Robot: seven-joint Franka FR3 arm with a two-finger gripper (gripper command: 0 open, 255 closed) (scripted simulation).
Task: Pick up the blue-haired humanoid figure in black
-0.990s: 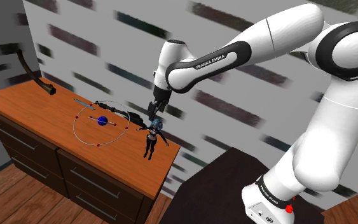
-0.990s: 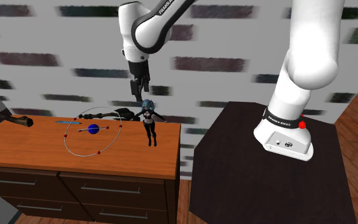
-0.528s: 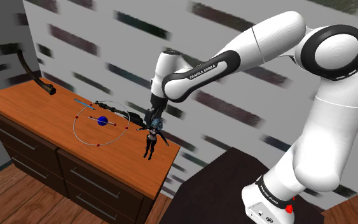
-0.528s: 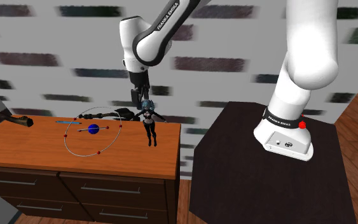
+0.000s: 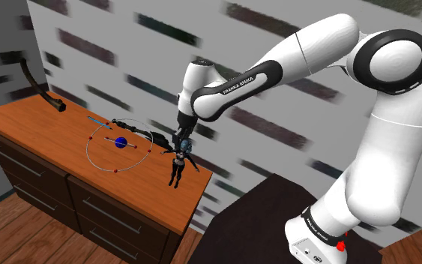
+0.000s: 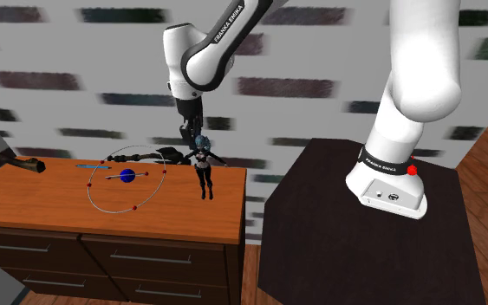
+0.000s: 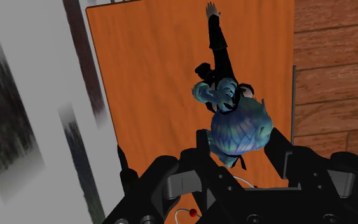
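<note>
1. Black fingers (image 7: 203, 143) of the gripper (image 7: 240, 145) stand fairly wide apart, flanking the blue-haired head of the figure (image 7: 233, 124); contact cannot be told.
2. The figure stands, arms spread, at the orange-brown dresser top (image 7: 152, 76), near its end by the stand (image 5: 269, 199).
3. Farther along sits a blue ball (image 5: 121, 142).

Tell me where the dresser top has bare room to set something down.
Bare wood: the wide front strip of the dresser, between the ring model and the drawer edge, reaching along in front of the curved black tool. Crowded: the end near the arm, with the figure and gripper.
</note>
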